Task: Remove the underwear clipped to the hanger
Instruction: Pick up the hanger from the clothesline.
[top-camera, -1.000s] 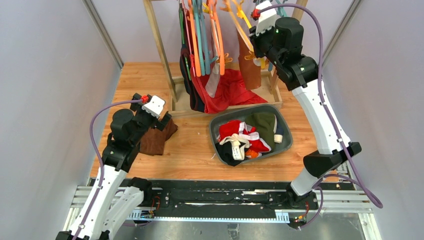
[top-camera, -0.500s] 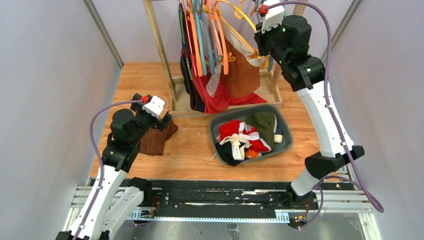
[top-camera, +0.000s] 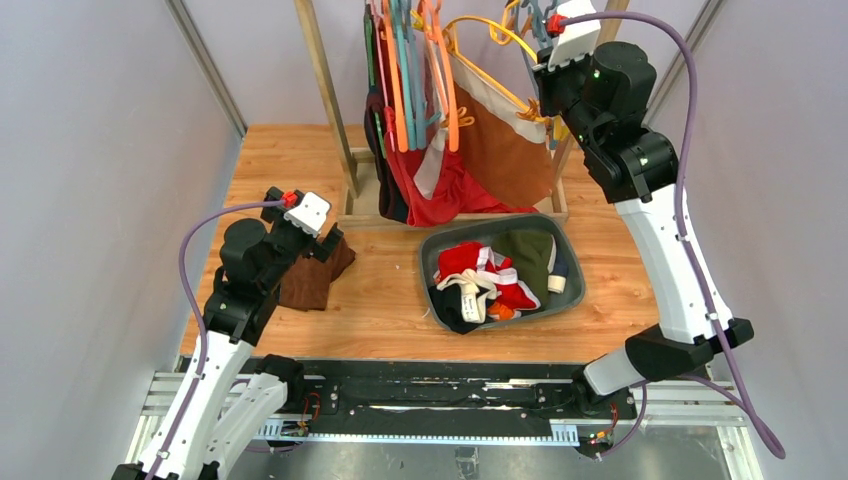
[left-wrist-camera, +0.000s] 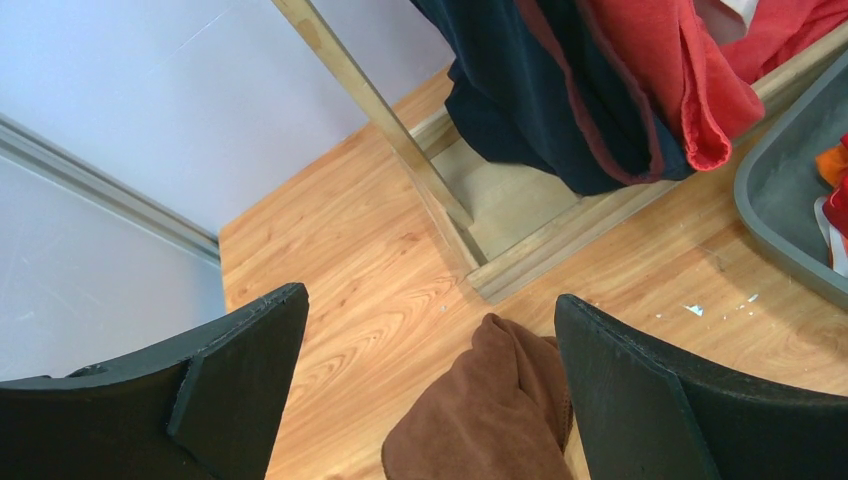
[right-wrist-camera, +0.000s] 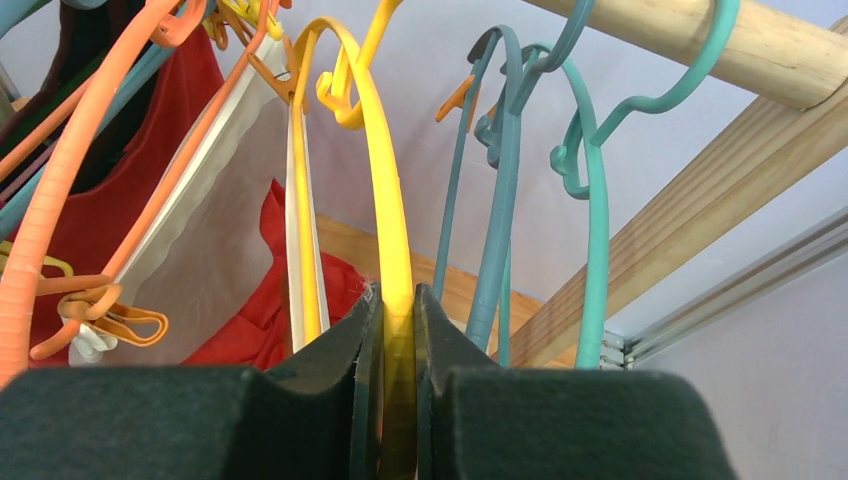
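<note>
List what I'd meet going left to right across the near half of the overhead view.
Left arm → brown cloth → grey bin → right arm.

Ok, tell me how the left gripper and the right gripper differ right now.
The left gripper is wide open and empty; the right gripper is shut on the yellow hanger. The left hangs well above the table, near the brown cloth; the right is raised at the rack. Both have black fingers.

Brown underwear (top-camera: 508, 150), white waistband, hangs clipped on yellow hanger (right-wrist-camera: 389, 200), tilted.
</note>
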